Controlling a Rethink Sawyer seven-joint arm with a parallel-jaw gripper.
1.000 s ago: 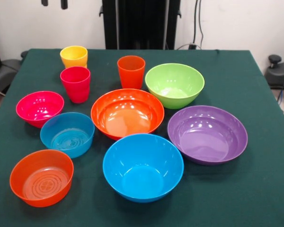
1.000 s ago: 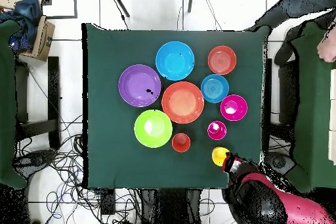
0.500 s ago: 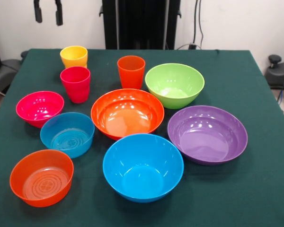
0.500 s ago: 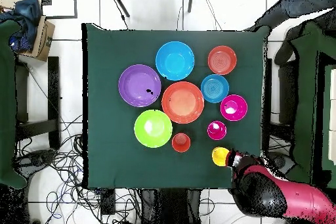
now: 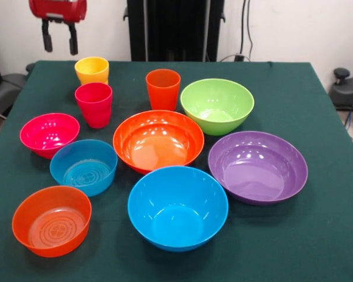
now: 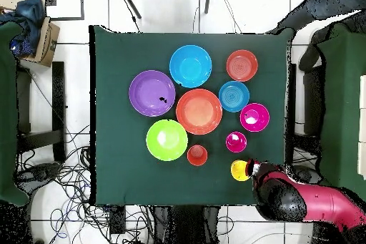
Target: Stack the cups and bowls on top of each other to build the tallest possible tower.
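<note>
while gripper (image 5: pixel 60 43) hangs spread and empty at 10 o'clock of yellow cup (image 5: pixel 92 70), centre over rim, then descend straight

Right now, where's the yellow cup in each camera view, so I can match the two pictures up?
Front view: the yellow cup stands at upper left, just behind the red-pink cup, below the gripper.
Overhead view: the yellow cup sits at lower right, beside the arm's end.
Shared landmark: the red-pink cup, its nearest neighbour in both views.

3 cups (image 5: pixel 94 103), 7 bowls (image 5: pixel 158 140), 1 claw (image 5: pixel 60 40).
</note>
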